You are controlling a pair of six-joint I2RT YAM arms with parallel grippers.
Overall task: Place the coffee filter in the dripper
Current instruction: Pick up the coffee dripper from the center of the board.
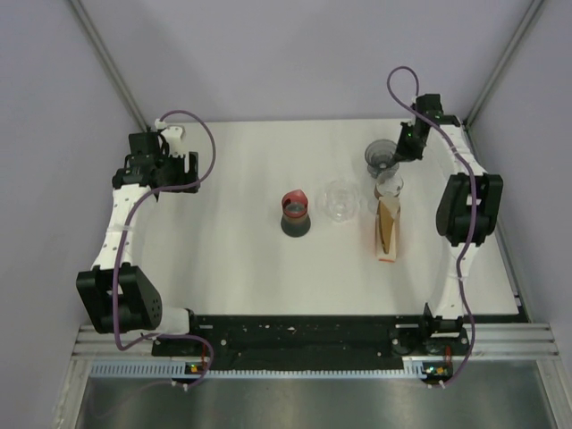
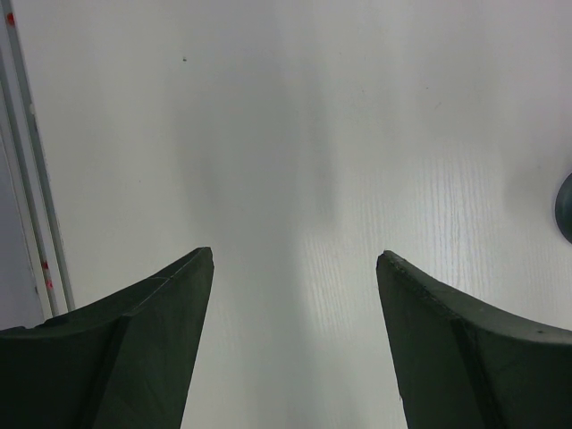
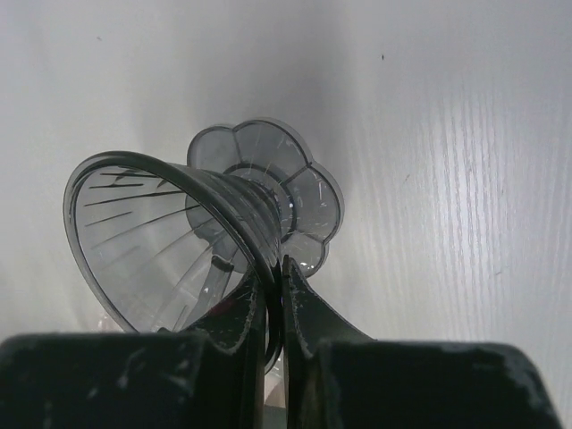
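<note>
Dripper sits near the table's far right corner, rim pinched tight in the right gripper, probably to move it. Coffee filter stands just nearer. Left gripper hangs spread and empty by the left edge.

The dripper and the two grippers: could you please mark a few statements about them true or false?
1. The right gripper is shut on the rim of the dripper. True.
2. The left gripper holds a coffee filter. False: it is open and empty above the bare table.
3. A filter lies inside the dripper. False: its ribbed cone is empty; the tan filters stand on the table beside it.
4. The dripper is smoky grey and see-through. True.
</note>
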